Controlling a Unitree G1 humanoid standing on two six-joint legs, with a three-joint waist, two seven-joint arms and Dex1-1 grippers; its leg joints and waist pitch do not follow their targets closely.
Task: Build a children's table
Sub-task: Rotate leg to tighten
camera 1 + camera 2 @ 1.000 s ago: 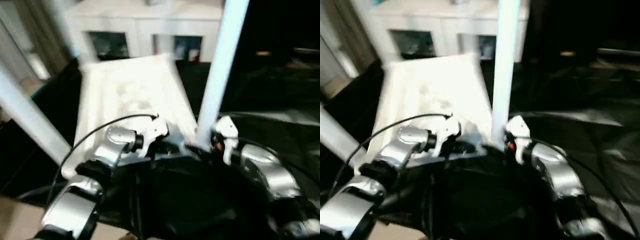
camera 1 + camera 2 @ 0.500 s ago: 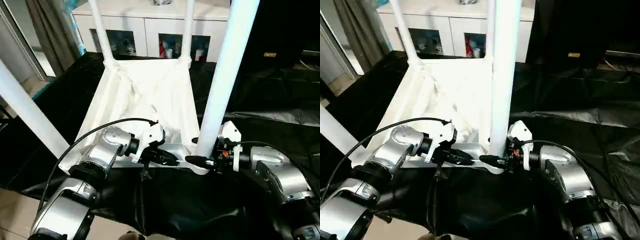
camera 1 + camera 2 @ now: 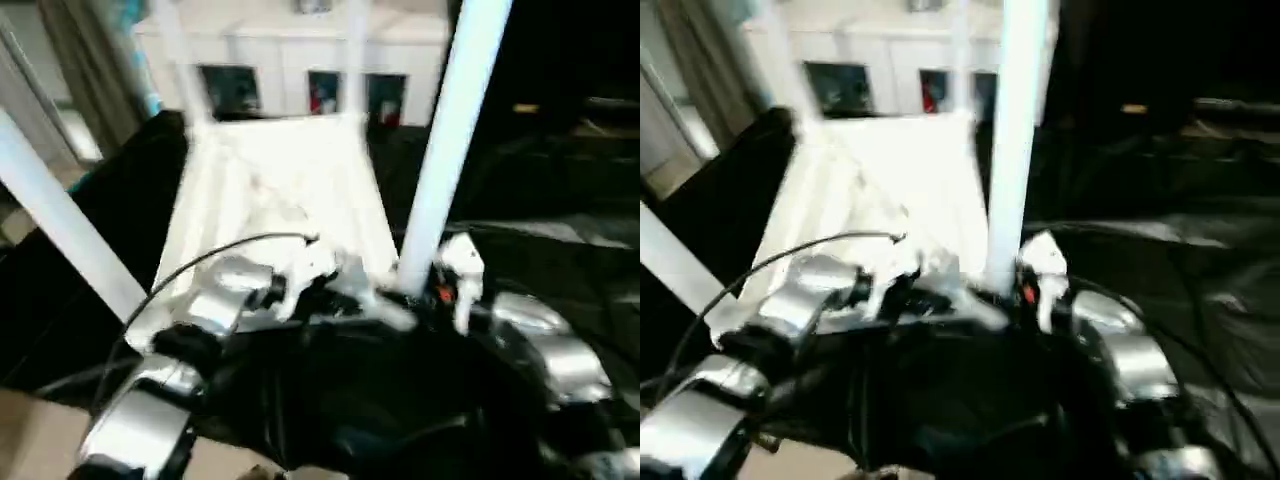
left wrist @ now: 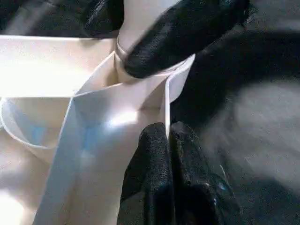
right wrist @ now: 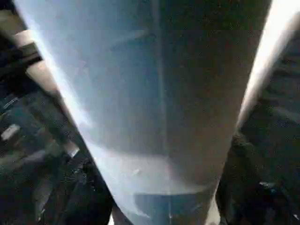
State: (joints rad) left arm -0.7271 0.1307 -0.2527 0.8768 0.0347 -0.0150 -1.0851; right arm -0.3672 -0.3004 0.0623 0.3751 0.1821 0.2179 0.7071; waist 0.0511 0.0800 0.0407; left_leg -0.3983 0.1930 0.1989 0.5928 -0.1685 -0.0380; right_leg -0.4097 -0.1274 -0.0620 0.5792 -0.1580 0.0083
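Kids' table (image 3: 280, 190) upside down on black sheet (image 3: 400, 400), in front of white cabinet (image 3: 300, 70). My left hand (image 4: 166, 140) clenched on table's near rim. Right hand (image 3: 418, 303) around near-right leg (image 3: 445, 150) base; grip, can't tell.

Both head views are smeared, so the ribs under my table (image 3: 280, 190) run together. Its near right leg (image 3: 445, 150) and near left leg (image 3: 60, 225) are cut off by the picture edges. The two far legs are faint streaks. What sits behind the cabinet (image 3: 300, 60) glass is too soft to name. My right claw (image 4: 140, 33) has one finger half hidden behind that leg, and the near corner socket is mostly covered.
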